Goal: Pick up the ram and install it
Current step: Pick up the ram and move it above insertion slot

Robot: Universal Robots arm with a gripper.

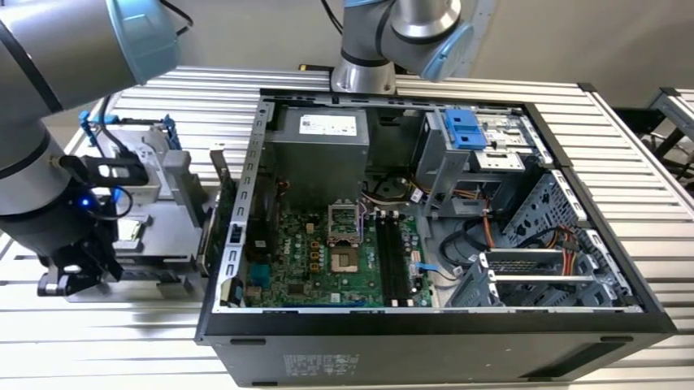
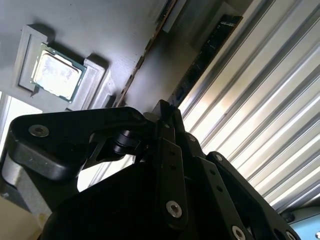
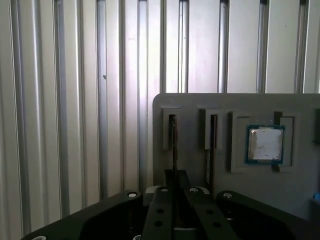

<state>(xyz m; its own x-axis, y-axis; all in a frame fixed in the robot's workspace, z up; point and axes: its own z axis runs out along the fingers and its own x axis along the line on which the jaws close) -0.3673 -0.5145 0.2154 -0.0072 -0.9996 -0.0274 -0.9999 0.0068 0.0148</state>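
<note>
Claw: it is seen lowered over the grey holder, lined up with the slot farthest from the square chip. In the exterior view the claw is seen at the end of the arm, on the exterior view's left, outside the computer case.

Claw state: the claw is clenched on the ram.

Ram: it is seen edge-on, standing in its holder slot and running straight down to the claw's tip. In the second wrist view its dark face is shown at a slant, with its near end meeting the claw.

Second stick: it is seated in the neighbouring slot, between the ram and the square chip. It appears as a thin edge in the second wrist view.

Square chip: it is laid flat in a recess of the holder, with its pale metal top facing outward.

Holder: it is set on the ribbed metal table, just beside the case on the exterior view's left.

Computer case: it is laid on its side on the table with the side panel off, so that the green motherboard is exposed.

Memory slots: they are seen as long dark strips on the motherboard, well apart from the claw.
</note>
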